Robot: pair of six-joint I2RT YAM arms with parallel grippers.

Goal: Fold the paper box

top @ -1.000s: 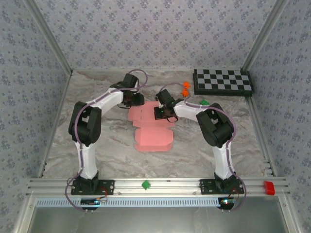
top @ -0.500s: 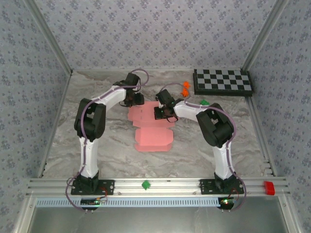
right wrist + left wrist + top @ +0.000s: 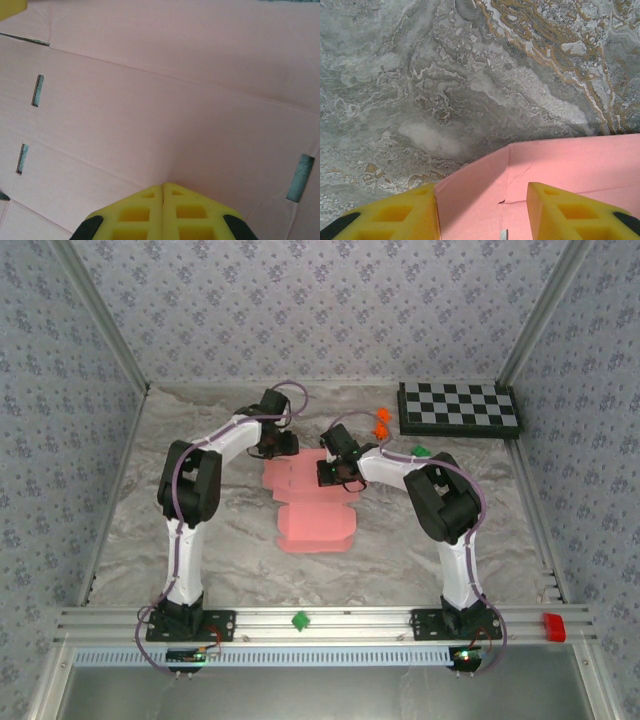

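Observation:
The paper box (image 3: 315, 525) is a flat pink die-cut sheet lying mid-table, with flaps and slots. My left gripper (image 3: 284, 446) hovers at its far left corner. In the left wrist view the left gripper (image 3: 481, 188) is open, its yellow fingers (image 3: 415, 212) straddling a corner flap of the paper box (image 3: 470, 195) that is bent upward beside the left finger. My right gripper (image 3: 335, 478) rests on the sheet's far middle. Seen from the right wrist, the right gripper (image 3: 163, 186) is shut, tips pressed down on the paper box (image 3: 150, 100) with nothing between them.
A checkerboard (image 3: 460, 407) lies at the back right. Two orange toys (image 3: 381, 421) and a green toy (image 3: 421, 451) sit near it. A green piece (image 3: 298, 620) and a red block (image 3: 553, 626) sit on the front rail. Patterned walls enclose three sides.
The left arm's elbow has swung a little right and inward while its gripper stayed at the sheet's far left corner, its jaws narrowing slightly. The right arm has not moved.

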